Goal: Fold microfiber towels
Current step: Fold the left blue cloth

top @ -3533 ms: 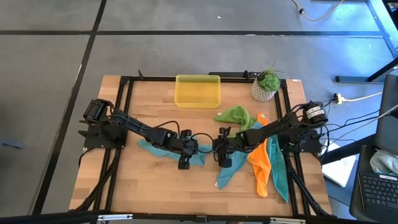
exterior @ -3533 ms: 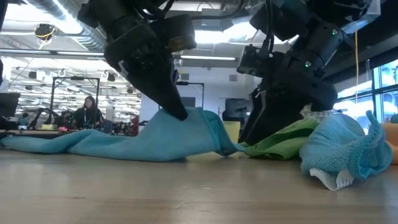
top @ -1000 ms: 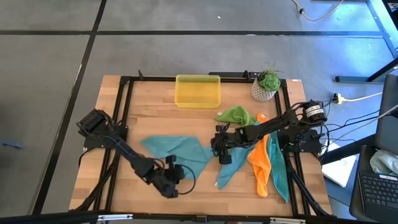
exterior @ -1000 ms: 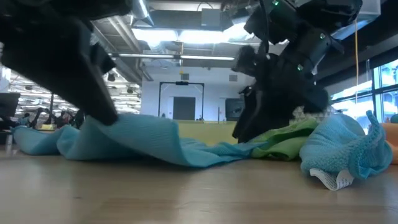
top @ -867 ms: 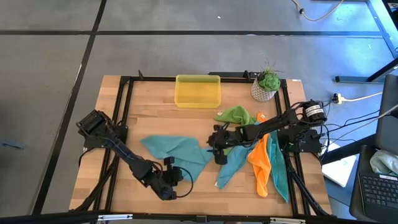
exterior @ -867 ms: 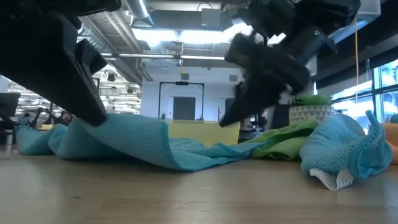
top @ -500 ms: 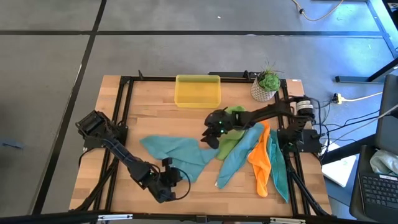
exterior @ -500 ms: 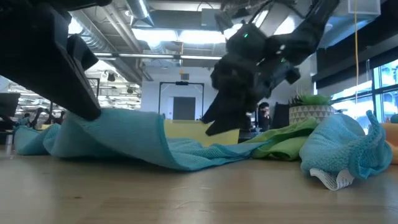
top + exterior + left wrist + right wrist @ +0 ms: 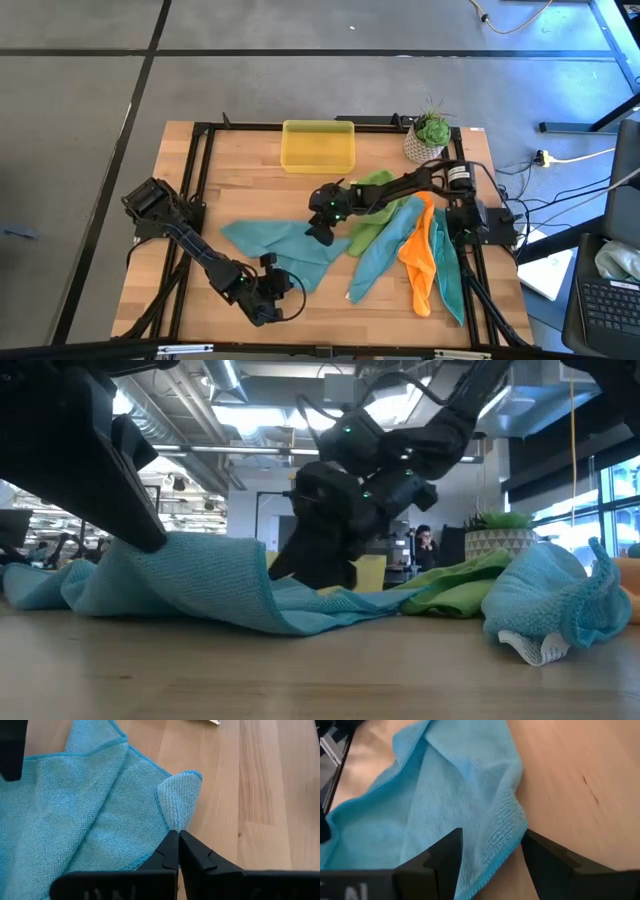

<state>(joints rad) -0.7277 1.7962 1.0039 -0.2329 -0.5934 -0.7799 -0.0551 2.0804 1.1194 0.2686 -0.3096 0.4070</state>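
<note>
A teal microfiber towel (image 9: 272, 250) lies spread and rumpled on the wooden table. My left gripper (image 9: 288, 288) is at its near corner, shut on it. My right gripper (image 9: 319, 233) hovers open over the towel's far right edge (image 9: 495, 820), one finger on each side of it; I cannot tell whether they touch it. A lime green towel (image 9: 375, 195), a second teal one (image 9: 375, 262), an orange one (image 9: 415, 255) and a third teal one (image 9: 450, 270) lie heaped at the right. My left gripper pinches the teal towel's near corner (image 9: 176, 820) between its two shut fingers. The fingers slant down at it from the table's near left side. The corner stands folded up, lifted a little (image 9: 165, 550), and the towel slopes away from it onto the table.
A yellow tray (image 9: 318, 145) stands at the far middle, a potted plant (image 9: 428, 138) at the far right. Black frame rails (image 9: 200, 160) run along the table's sides. Bare wood (image 9: 330, 320) lies along the near edge.
My right gripper has swung from the heap at the right toward the table's left and a little far, rolled, and come down over the teal towel's far right edge, staying open. The left gripper has moved toward the table's near side and shut on the towel.
</note>
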